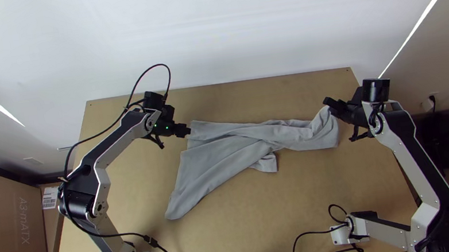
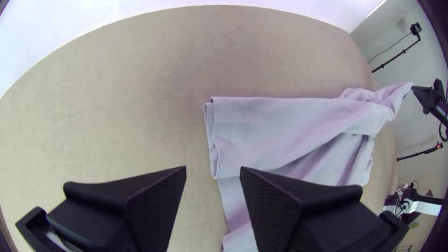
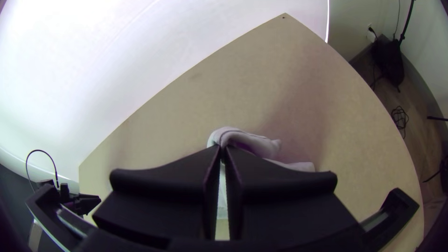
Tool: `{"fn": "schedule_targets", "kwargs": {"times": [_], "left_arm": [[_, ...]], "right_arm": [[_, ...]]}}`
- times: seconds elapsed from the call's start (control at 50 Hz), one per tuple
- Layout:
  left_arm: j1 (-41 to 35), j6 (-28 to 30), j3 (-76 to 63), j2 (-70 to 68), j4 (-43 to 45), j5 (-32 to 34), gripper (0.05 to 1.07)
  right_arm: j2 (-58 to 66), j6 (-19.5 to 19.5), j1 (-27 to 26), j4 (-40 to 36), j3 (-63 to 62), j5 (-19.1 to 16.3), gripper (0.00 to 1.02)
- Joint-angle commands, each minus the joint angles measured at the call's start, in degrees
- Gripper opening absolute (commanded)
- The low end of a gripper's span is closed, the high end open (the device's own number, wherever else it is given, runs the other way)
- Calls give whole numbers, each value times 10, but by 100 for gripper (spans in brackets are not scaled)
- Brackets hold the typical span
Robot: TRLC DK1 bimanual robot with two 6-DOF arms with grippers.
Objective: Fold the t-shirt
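Wooden tabletop occupies the centre of the frame. Grey t-shirt lies across its middle in uneven, creased folds; one panel extends toward the lower left, and a short flap projects below centre. Left gripper is positioned just beside the t-shirt's upper-left corner, fingers parted. Right gripper is closed on the bunched upper-right end of the t-shirt. White wall stands behind the tabletop's far edge.
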Motion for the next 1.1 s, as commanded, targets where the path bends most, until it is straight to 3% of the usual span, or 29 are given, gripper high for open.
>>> {"fn": "schedule_targets", "kwargs": {"times": [0.0, 0.68, 0.7, 0.8, 1.08], "left_arm": [[-8, -8, 21, 18, 7, -6, 64], [-38, -9, 33, 68, 9, -23, 64], [-39, -9, 32, 68, 9, -23, 58], [-39, -19, 27, 66, 31, -35, 9], [-24, -28, 27, 41, 30, -36, 8]], "right_arm": [[-3, 13, 4, 5, -14, 6, 2], [-2, 13, 0, 21, -29, 6, 2], [-2, 13, 0, 21, -31, 6, 2], [-2, 13, 0, 24, -34, 6, 2], [-5, 13, 0, 35, -53, 6, 2]]}}
